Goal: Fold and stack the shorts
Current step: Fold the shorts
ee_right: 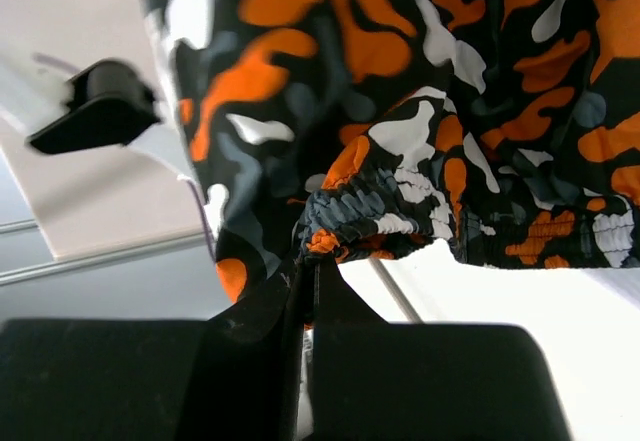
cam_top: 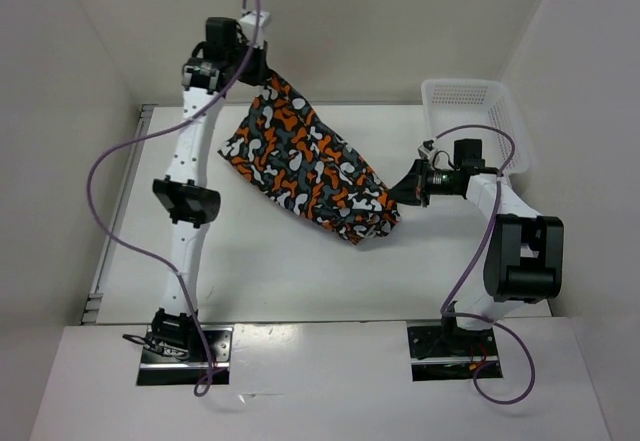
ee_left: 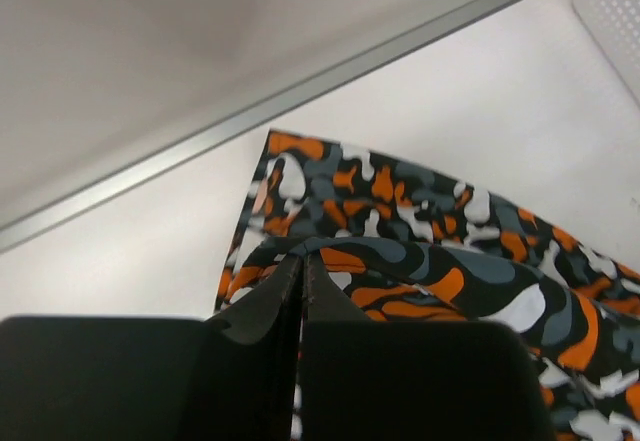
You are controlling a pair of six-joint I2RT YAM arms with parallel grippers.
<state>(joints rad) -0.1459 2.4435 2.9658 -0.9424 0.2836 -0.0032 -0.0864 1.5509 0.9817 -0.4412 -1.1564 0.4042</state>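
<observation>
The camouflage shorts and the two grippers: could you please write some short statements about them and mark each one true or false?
1. The orange, black, grey and white camouflage-printed cloth shorts are held at two ends, one by each gripper. True.
2. The left gripper is open and apart from the cloth. False: it is shut on an edge of the shorts.
3. The right gripper pinches a gathered, elastic-looking edge of the shorts. True.
4. The shorts lie inside the white plastic mesh basket. False: they are to the left of the basket, apart from it.
5. The shorts are folded into a neat, flat stack. False: they are spread out between the arms.
</observation>
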